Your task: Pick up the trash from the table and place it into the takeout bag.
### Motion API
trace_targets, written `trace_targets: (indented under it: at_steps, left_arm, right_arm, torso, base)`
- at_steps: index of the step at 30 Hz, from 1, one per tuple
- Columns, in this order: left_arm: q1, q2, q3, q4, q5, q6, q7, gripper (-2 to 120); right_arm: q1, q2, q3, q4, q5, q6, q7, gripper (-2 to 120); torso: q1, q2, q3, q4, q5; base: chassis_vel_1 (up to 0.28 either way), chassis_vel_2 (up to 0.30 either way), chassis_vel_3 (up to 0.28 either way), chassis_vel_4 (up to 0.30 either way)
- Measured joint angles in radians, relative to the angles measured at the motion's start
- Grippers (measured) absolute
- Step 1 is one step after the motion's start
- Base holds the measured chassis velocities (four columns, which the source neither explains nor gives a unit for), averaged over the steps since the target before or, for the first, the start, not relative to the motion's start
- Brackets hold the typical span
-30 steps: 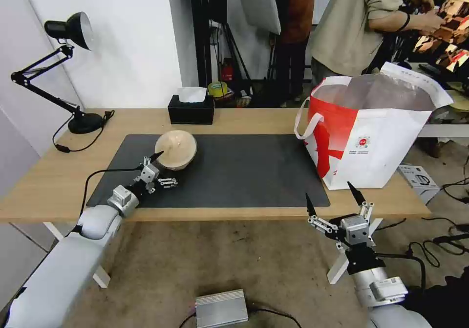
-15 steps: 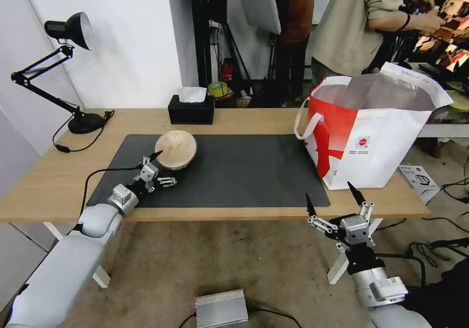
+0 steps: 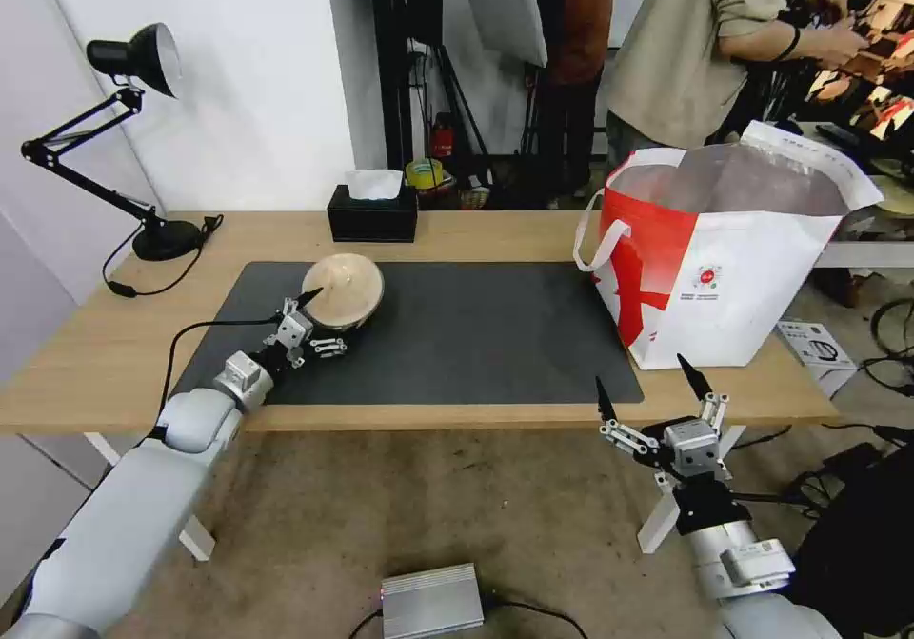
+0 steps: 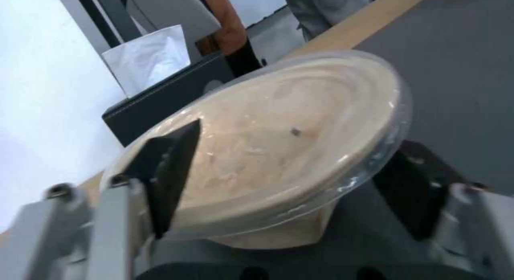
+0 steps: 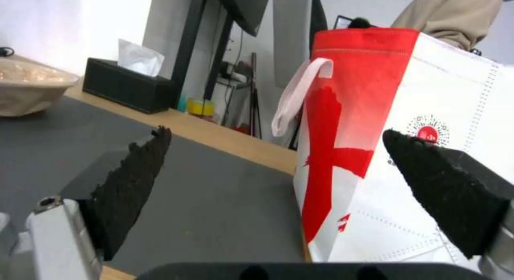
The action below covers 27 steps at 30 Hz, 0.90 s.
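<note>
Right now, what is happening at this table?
The left tool is open around the tan bowl, one finger on each side, on the grey mat; the bowl is not yet gripped. The right tool waits open off the table's front edge, near the white and red bag, which stands open.

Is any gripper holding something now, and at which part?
Nothing is held: left gripper is open around the tan paper bowl; right gripper is open.

Head view looks down; left wrist view close on tan bowl (shared).
</note>
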Motion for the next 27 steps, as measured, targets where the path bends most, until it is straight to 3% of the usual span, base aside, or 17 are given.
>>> trace_targets:
  at_steps: [19,27]
  left_arm:
    - [0.004,0.000,-0.005,0.002,-0.001,-0.002,0.001,1]
    - [0.003,0.001,-0.006,0.000,-0.001,-0.002,0.002,0]
  right_arm:
    - [0.000,0.000,0.000,0.000,0.000,0.000,0.000,100]
    - [0.000,0.000,0.000,0.000,0.000,0.000,0.000,100]
  torso:
    - [0.000,0.000,0.000,0.0000,0.0001]
    - [0.000,0.000,0.000,0.0000,0.0001]
  base:
    - [0.000,0.000,0.000,0.000]
    - [0.000,0.000,0.000,0.000]
